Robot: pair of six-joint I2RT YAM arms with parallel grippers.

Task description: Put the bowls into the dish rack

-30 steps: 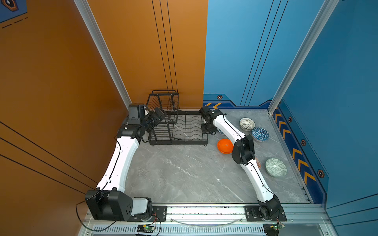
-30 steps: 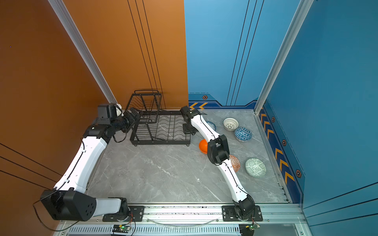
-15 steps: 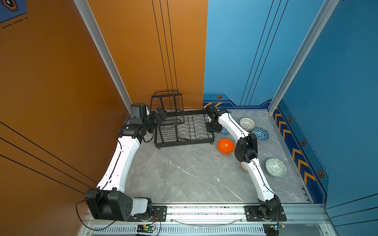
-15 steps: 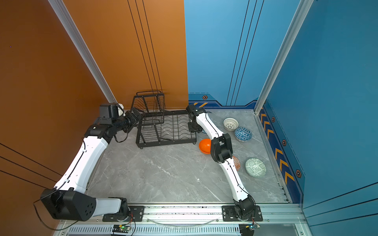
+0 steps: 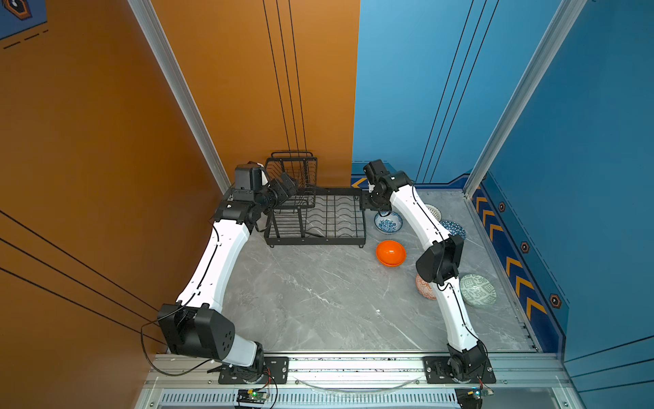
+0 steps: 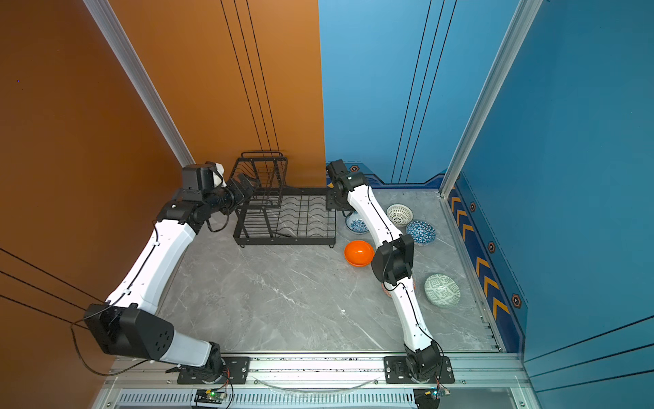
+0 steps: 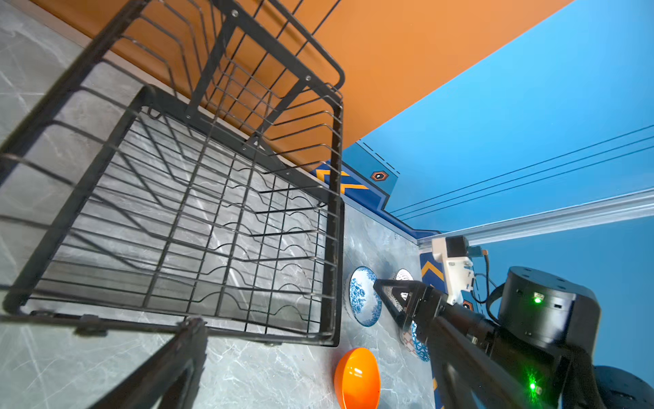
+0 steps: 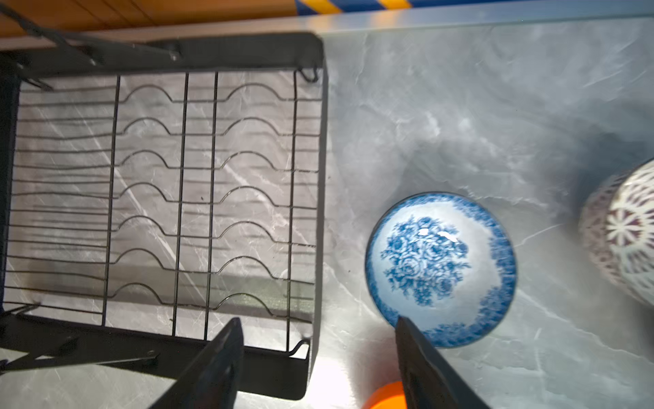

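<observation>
Beside the black wire dish rack [image 8: 247, 49], a blue-white floral bowl [image 8: 439, 269]

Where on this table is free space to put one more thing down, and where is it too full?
The widest bare patch is the near middle of the table, bordered by the dish rack behind, the left arm and the orange bowl. The rack's lower tray holds nothing. Crowded: the right side, where bowls cluster around the right arm.
</observation>
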